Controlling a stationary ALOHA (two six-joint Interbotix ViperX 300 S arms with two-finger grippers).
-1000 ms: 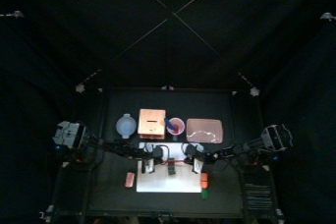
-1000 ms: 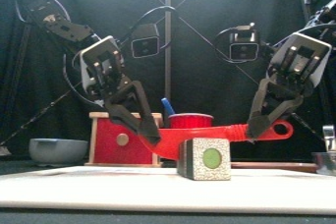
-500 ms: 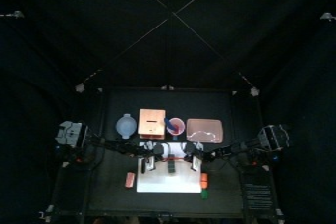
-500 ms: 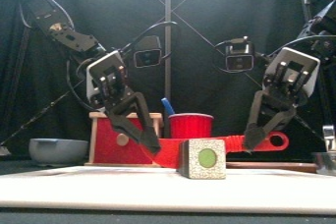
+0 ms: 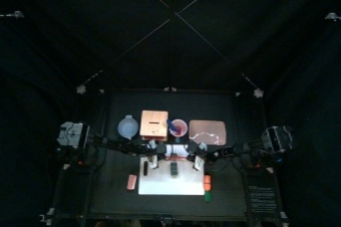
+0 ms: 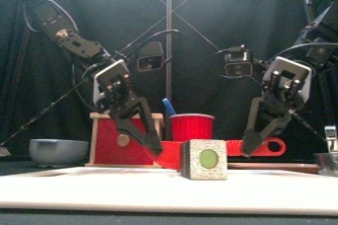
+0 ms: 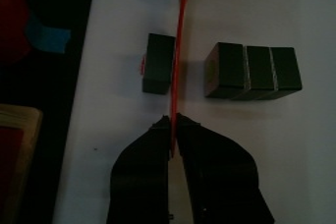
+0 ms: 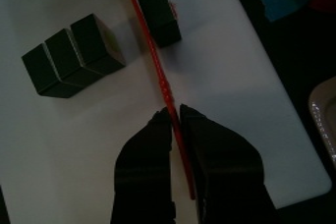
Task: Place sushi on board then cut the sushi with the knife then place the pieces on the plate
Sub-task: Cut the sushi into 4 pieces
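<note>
The sushi roll (image 6: 205, 159) lies on the white cutting board (image 7: 105, 90), parted in two. A three-block remainder (image 7: 250, 71) sits toward the table's front and a single block (image 7: 160, 63) toward the back, with the red knife (image 7: 183, 31) standing in the gap between them. One second ago the knife hung level with the roll's top. It now sits low behind the roll in the front view, where its blade and handle show on either side of the green-centred end face. This suggests that the first cut is through and the blade is at or close to the board, though contact itself cannot be seen. Two further cuts, and the transfer to the pink tray (image 5: 208, 129) at the table's back right, are judged still to come. Both arms have lowered with the blade and slope inward and down from their own sides, meeting over the board. The left gripper (image 7: 171, 122) has its jaws pinched narrow on the blade end. The right gripper (image 8: 175, 112) is likewise closed on the knife near its handle, so the tool is carried level between them.
</note>
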